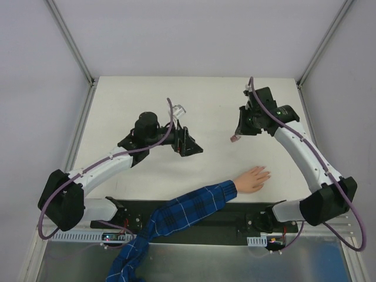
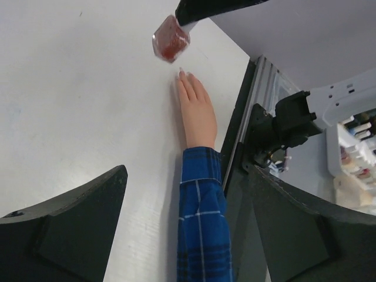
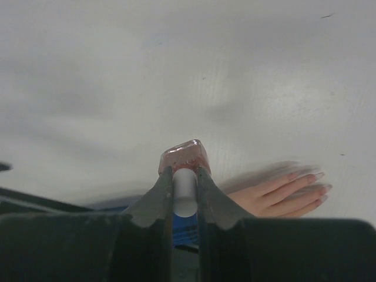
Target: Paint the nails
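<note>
A pale peach hand (image 1: 254, 178) lies flat on the white table, its arm in a blue-and-white plaid sleeve (image 1: 194, 205). Its tiny nails (image 1: 268, 174) point right and away. They also show in the left wrist view (image 2: 181, 71) and the right wrist view (image 3: 317, 176). My right gripper (image 1: 238, 132) is shut on the white cap (image 3: 185, 191) of a small dark reddish bottle (image 3: 185, 155). It holds the bottle in the air, up and left of the fingertips. My left gripper (image 1: 189, 144) is open and empty, left of the hand (image 2: 197, 111).
A black base plate (image 1: 194, 226) runs along the near table edge under the sleeve. Metal frame posts (image 1: 76, 47) and white walls enclose the table. A rack of small bottles (image 2: 358, 153) stands beyond the near edge in the left wrist view.
</note>
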`<state>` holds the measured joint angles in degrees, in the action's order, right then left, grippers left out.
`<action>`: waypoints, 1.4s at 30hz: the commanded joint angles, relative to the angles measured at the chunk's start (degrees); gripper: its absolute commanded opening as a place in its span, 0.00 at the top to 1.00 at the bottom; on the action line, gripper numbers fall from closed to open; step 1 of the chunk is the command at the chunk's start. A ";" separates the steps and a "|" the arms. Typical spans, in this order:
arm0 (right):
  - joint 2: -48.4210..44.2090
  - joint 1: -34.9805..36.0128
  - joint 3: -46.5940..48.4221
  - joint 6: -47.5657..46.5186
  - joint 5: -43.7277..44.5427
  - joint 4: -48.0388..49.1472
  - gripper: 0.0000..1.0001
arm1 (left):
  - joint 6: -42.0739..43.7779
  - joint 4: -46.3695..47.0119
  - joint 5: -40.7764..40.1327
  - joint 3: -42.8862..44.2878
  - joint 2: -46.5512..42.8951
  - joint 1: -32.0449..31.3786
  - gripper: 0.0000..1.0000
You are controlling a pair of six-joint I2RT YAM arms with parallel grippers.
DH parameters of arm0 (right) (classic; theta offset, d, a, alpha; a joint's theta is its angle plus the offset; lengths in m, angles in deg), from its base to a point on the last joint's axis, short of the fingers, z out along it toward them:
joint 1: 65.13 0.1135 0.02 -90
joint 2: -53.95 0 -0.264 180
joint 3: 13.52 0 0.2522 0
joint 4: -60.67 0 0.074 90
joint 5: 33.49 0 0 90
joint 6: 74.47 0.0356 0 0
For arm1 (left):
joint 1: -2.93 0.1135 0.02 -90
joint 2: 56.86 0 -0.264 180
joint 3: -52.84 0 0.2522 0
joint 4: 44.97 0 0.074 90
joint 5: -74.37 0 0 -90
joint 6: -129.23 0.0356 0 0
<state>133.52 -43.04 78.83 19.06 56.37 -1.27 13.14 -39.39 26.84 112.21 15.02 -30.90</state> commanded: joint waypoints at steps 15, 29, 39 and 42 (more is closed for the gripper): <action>-13.91 18.95 -1.42 14.31 -3.46 -4.46 0.99 | 32.33 15.82 -10.58 3.08 8.54 -15.83 0.38; -13.30 19.31 0.25 20.02 -1.88 -5.69 0.99 | 33.73 19.87 -11.28 4.84 11.97 -18.56 0.55; -13.57 19.40 -2.38 21.61 -2.31 -4.02 0.99 | 32.94 20.39 -10.67 5.19 12.15 -18.73 0.67; -13.56 19.48 -2.82 21.70 -2.93 -3.94 0.99 | 31.71 20.48 -10.31 5.55 12.32 -18.65 0.75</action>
<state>120.34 -24.49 76.47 38.64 56.78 -5.77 45.67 -24.25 16.46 114.35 27.26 -49.59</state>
